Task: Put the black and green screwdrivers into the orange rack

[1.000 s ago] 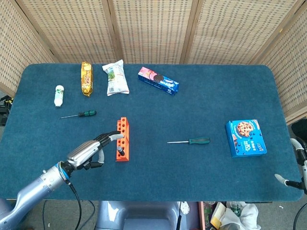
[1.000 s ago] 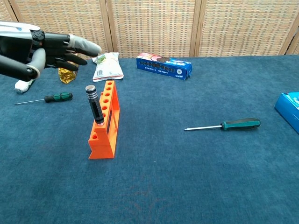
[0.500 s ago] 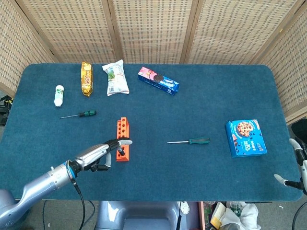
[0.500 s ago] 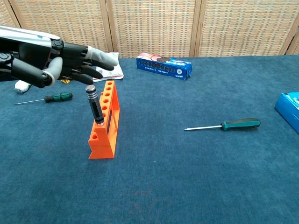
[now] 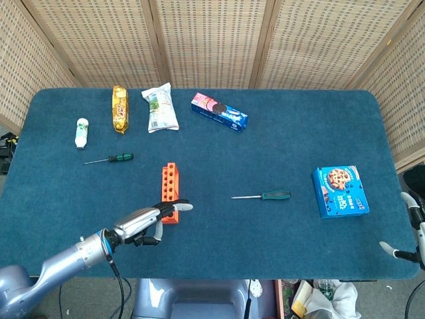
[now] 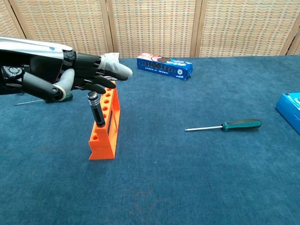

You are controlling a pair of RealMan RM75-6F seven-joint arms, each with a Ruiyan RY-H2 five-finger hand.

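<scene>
Over the last second the left hand (image 6: 79, 77) is seen to have been carried rightward and lower, from a place back and to the left of the rack (image 6: 104, 123) to one directly over its near end, fingers spread and nothing grasped. The black driver (image 6: 96, 108) is found already seated upright in a near hole of the rack, its knurled cap just under the fingers; whether it is touched cannot be told. This is judged either a final press or a check of the seating, so the black half of the task appears done. No other tool is held by the rack; its remaining holes are seen empty. Two green-handled drivers are left flat on the cloth: one (image 5: 109, 159) up and to the left of the rack, another (image 5: 261, 196) to its right, both well apart from it. The right hand (image 5: 405, 247) is glimpsed only at the table's far right edge, and it is open and empty; whether it is held still cannot be told.
</scene>
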